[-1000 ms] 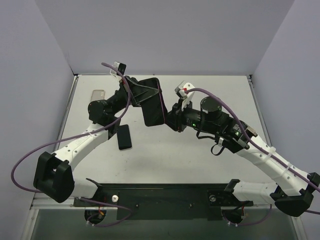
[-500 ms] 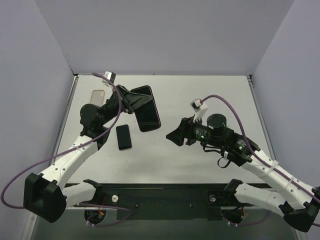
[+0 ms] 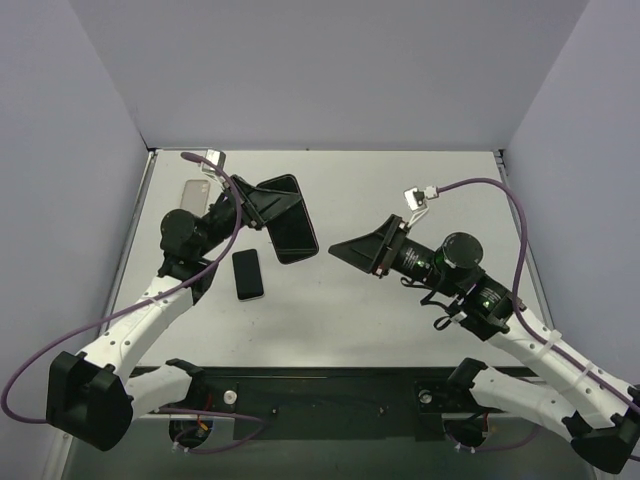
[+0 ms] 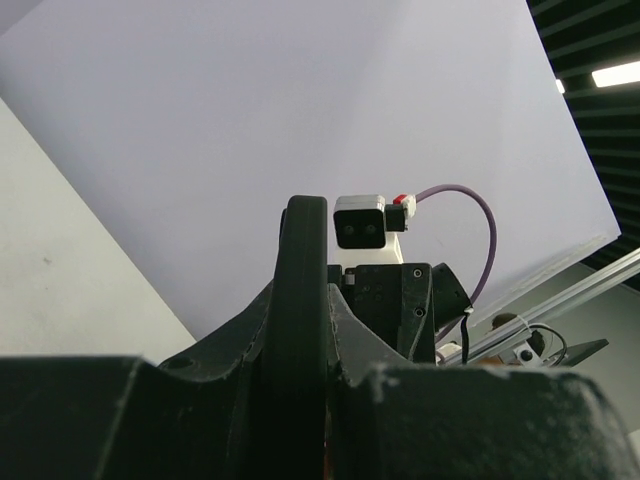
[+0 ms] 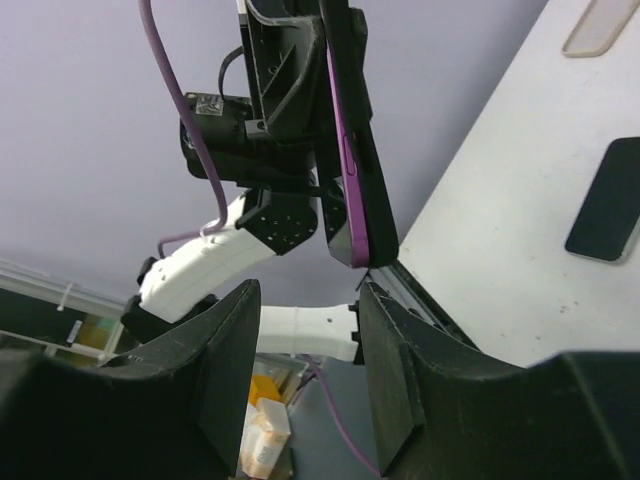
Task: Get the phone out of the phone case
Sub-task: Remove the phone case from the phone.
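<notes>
My left gripper is shut on the cased phone, a black slab with a purple edge, held off the table at the back left. In the left wrist view the phone stands edge-on between the fingers of that gripper. My right gripper is open and empty, to the right of the phone and apart from it. In the right wrist view the phone hangs beyond the open right gripper, its purple edge facing the camera.
A smaller black phone lies flat on the white table under the left arm; it also shows in the right wrist view. A clear case lies at the far left edge, also in the right wrist view.
My right gripper now stands open. My left gripper has carried the phone a little to the left.
</notes>
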`<state>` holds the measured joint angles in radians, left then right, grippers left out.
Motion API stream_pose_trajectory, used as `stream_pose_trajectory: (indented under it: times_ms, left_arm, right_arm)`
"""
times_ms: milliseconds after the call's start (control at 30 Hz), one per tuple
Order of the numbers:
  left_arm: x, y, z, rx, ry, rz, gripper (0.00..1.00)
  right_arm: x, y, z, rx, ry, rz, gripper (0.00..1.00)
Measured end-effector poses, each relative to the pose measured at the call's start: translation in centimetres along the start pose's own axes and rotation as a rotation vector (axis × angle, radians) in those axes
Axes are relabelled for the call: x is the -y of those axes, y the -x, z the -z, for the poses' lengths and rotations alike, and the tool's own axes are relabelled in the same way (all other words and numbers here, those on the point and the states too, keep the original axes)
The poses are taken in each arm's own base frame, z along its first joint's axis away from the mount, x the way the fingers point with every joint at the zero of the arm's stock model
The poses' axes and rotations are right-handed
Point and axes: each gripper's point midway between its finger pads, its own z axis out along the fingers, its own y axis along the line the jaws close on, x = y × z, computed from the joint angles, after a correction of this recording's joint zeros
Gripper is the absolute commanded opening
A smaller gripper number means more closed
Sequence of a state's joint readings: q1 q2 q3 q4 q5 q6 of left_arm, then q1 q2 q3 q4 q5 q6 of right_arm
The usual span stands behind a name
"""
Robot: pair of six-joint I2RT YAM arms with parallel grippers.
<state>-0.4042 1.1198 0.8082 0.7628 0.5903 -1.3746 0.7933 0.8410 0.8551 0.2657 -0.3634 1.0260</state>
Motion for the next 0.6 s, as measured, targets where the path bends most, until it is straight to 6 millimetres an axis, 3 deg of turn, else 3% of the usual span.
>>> stream_pose_trajectory:
  times_ms: [233,600]
  left_arm:
    - [0.0,0.2,-0.1,0.014,0.003,0.002,0.0]
    - [0.0,0.4,-0.2,0.021,-0.002,0.043,0.0]
  right_arm:
    - [-0.4,0.2,-2.2,-0.006,0.045,-0.081,0.33]
    - [-1.3,0.6,-2.7,0.009,0.1,-0.119,0.31]
